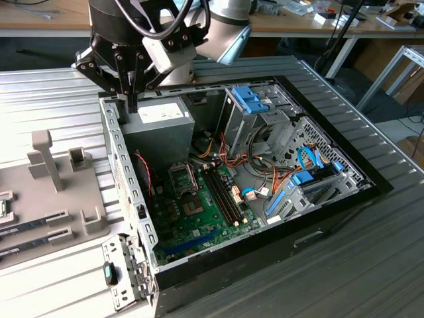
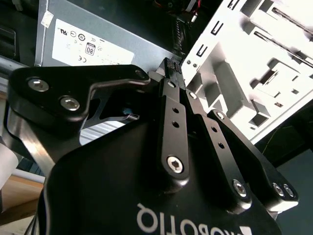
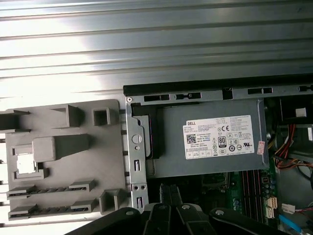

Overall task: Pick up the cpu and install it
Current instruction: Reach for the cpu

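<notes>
Right now the claw (image 1: 132,103) hangs with its fingers pointing down over the corner of the supply (image 1: 159,129), close to the wall of the case (image 1: 122,165) on the exterior view's left. Whether the fingertips touch the supply or the wall, I cannot tell. In the second wrist view the two fingers (image 2: 172,112) are drawn together, meeting pad against pad at the tips.

The case lies open on the ribbed metal surface (image 1: 53,99), with the grey supply at its far end in the exterior view. Nearer to the camera lies the green board (image 1: 212,218). The dark socket (image 1: 182,177) sits on the board just beside the supply.

A grey tray (image 1: 93,225) rests on the surface beside the case, on the exterior view's left. In the first wrist view a pale square lies in the tray's square pocket. It looks to be the cpu (image 3: 25,163), but glare keeps me from being sure. That pocket is well apart from the claw and outside the case. Two memory sticks (image 3: 49,188) lie side by side in long slots of the tray, near the pocket.
</notes>
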You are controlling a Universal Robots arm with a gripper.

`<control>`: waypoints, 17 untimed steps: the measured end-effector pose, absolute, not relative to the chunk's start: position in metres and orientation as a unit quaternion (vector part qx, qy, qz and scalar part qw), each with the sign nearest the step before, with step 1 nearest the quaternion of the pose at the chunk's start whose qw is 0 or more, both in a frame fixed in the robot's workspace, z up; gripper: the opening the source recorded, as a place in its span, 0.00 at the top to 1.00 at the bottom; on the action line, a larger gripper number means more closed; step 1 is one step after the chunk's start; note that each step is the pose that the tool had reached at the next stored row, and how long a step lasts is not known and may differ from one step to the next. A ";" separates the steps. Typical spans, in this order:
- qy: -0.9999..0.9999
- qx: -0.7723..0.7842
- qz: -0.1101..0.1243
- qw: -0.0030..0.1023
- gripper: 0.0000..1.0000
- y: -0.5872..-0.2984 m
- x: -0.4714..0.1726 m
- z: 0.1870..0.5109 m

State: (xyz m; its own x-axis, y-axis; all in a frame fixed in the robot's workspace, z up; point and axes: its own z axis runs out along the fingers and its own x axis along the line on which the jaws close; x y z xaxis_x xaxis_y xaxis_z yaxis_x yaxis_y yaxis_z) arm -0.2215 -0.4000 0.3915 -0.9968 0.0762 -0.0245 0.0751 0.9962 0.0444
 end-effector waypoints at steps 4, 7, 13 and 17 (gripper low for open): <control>0.999 0.038 0.022 0.013 0.89 -0.400 -0.224 0.391; 0.999 0.038 0.022 0.013 0.89 -0.400 -0.225 0.391; 0.999 0.038 0.022 0.013 0.89 -0.400 -0.229 0.391; 0.999 0.038 0.022 0.013 0.89 -0.400 -0.231 0.391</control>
State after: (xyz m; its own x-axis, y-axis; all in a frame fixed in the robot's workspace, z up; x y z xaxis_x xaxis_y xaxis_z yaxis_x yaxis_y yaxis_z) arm -0.2313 -0.4000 0.3912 -0.9968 0.0762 -0.0244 0.0751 0.9962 0.0444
